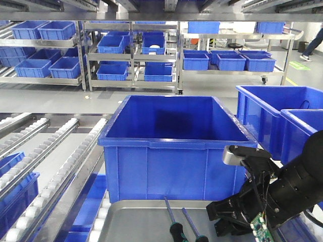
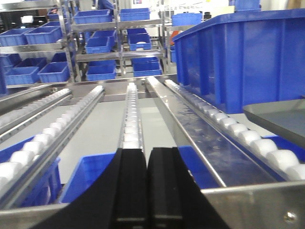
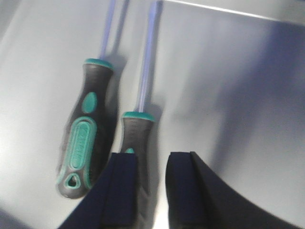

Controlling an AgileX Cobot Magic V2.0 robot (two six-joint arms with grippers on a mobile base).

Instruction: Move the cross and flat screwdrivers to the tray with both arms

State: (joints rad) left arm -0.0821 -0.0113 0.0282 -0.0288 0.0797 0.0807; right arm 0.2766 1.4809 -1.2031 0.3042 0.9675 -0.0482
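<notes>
Both screwdrivers already in the tray
2 screwdrivers (image 3: pixel 86 138) lie on the tray (image 3: pixel 228 95); right gripper (image 3: pixel 151 191) jaws spread, empty; left gripper (image 2: pixel 145 186) jaws pressed together.

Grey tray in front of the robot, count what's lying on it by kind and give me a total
Screwdrivers: 2, the larger-handled screwdriver and the smaller-handled screwdriver, side by side on the tray.
Other items: 0.
Total: 2.

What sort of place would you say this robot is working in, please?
Probably a warehouse or factory parts store: steel racks stacked with blue bins, roller conveyor lanes, and a large blue bin beside the grey tray.
</notes>
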